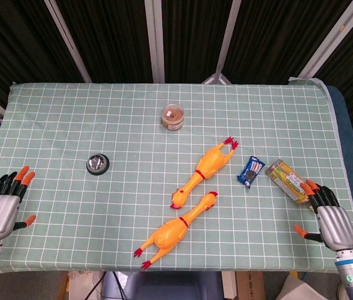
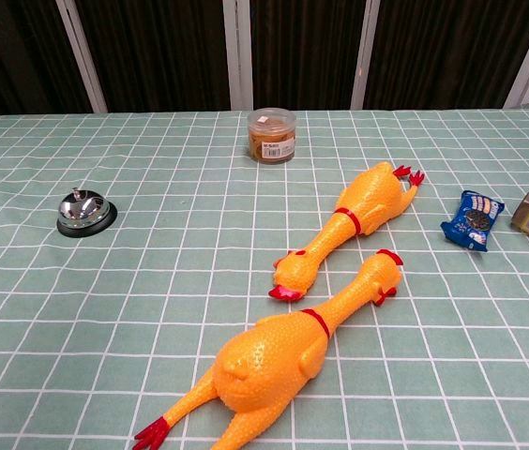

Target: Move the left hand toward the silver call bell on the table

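The silver call bell sits on the checked tablecloth, left of centre; the chest view shows the bell with its black base at the left. My left hand lies at the table's near left corner, fingers spread, holding nothing, well short of the bell and to its left. My right hand rests at the near right edge, fingers apart and empty, its fingertips just beside a plastic jar lying on its side. Neither hand appears in the chest view.
Two yellow rubber chickens lie diagonally across the middle. A round container stands at the back centre. A blue snack packet lies left of the toppled jar. The table edge runs close to both hands.
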Controlling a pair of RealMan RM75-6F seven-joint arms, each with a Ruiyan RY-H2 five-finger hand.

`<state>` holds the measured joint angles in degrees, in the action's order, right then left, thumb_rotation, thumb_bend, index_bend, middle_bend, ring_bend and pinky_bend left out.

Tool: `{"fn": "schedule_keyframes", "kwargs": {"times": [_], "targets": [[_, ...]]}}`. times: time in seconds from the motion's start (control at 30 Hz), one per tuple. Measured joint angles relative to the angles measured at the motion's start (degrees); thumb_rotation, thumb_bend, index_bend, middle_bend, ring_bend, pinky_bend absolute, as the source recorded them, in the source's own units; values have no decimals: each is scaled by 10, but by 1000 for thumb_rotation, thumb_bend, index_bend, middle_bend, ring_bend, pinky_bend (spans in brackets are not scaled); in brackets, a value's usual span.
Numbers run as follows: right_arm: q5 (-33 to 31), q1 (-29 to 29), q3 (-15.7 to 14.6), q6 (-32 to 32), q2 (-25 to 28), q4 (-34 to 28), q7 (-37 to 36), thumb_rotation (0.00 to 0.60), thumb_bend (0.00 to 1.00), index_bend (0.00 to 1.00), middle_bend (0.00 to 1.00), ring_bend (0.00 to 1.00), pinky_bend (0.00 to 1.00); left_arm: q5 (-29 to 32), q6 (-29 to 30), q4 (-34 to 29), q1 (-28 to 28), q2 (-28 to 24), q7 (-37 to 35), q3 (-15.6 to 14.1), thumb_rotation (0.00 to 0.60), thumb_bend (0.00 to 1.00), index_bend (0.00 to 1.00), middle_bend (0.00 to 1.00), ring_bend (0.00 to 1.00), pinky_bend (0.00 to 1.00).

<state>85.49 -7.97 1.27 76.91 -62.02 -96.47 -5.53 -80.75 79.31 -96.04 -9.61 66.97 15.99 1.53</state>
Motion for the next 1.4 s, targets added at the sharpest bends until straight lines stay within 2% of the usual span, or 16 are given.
{"fn": "schedule_keyframes", "kwargs": {"times": [0.63,0.83,0.93,1.1,1.4], "targets": [[13,9,4,30,-9,11,-7,600,251,0,0,0,0,-5,-5,-1,-4,4,3,0,600,79,0,0,0,0],[14,11,3,32,-8,13,-12,600,251,0,0,0,0,-2,-19,-4,-16,9,10,6,600,141,0,0,0,0],[14,11,2,31,-6,12,-16,600,252,0,0,0,0,-5,-26,-5,-29,11,11,15,600,238,0,0,0,0],[15,10,2,29,-5,12,-18,600,252,0,0,0,0,0,-61,-2,-64,19,27,35,600,523,0,0,0,0],[8,8,4,23,-5,12,-22,600,252,0,0,0,0,55,-150,63,-148,99,88,75,600,706,0,0,0,0]]}}
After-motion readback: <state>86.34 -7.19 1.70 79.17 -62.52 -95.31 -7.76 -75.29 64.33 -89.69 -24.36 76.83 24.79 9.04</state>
